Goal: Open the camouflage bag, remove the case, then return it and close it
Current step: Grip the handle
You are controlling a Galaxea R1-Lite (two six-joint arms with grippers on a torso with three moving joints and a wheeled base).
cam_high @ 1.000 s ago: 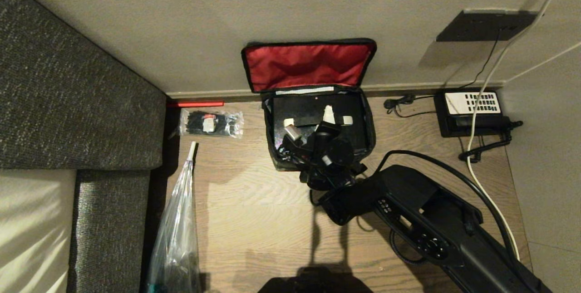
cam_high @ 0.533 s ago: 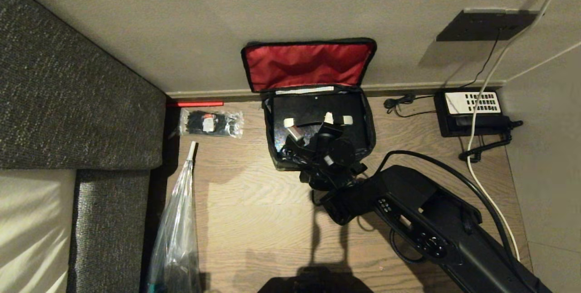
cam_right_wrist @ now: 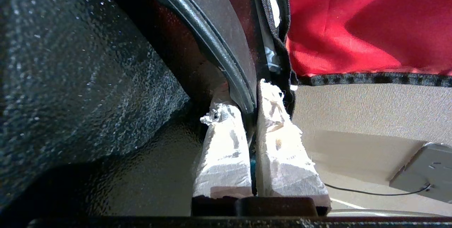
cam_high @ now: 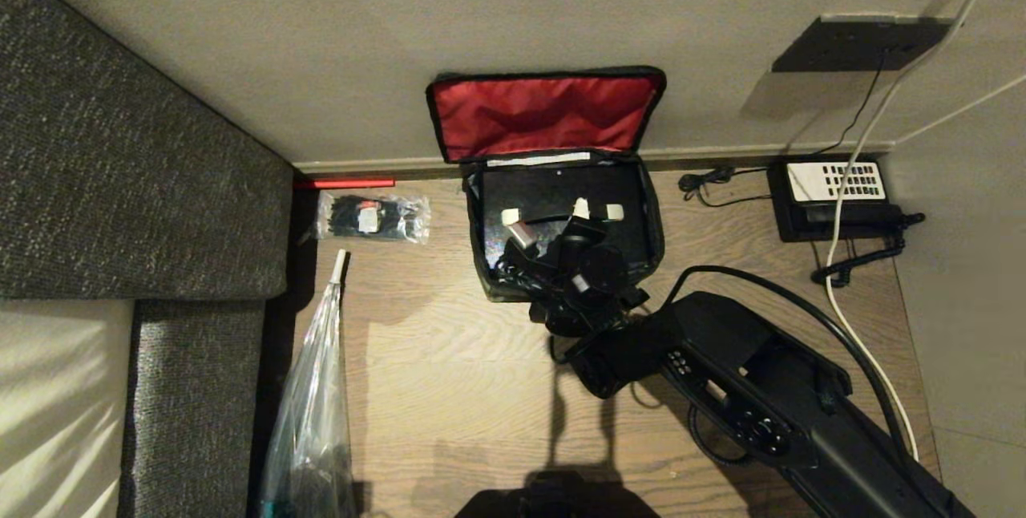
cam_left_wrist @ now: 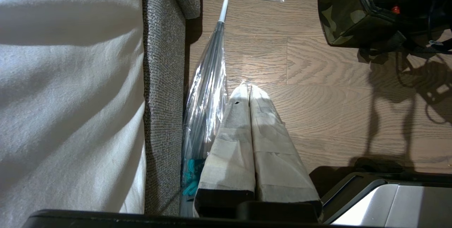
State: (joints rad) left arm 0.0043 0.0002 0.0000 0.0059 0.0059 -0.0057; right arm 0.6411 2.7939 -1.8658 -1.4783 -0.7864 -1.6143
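- 1 camouflage bag (cam_high: pixel 490 261) on floor (cam_high: pixel 449 390) by far wall, red-lined lid (cam_high: pixel 545 113) up against wall.
- 1 case (cam_high: pixel 561 193) inside bag, flat, long axis left-right, handle (cam_high: pixel 553 216) across middle of top face.
- Right gripper (cam_high: pixel 579 217) over bag, jaws pinched shut on handle.
- Left gripper (cam_left_wrist: pixel 249 90) parked near sofa (cam_left_wrist: pixel 164 79), jaws closed, empty.

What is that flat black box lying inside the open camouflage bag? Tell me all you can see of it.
The flat black hard case, with a pebbled, plastic-looking shell, lies flat in the open camouflage bag, nearly filling it. Its black handle has cream ends. The right gripper is shut on that handle, one taped finger on each side.
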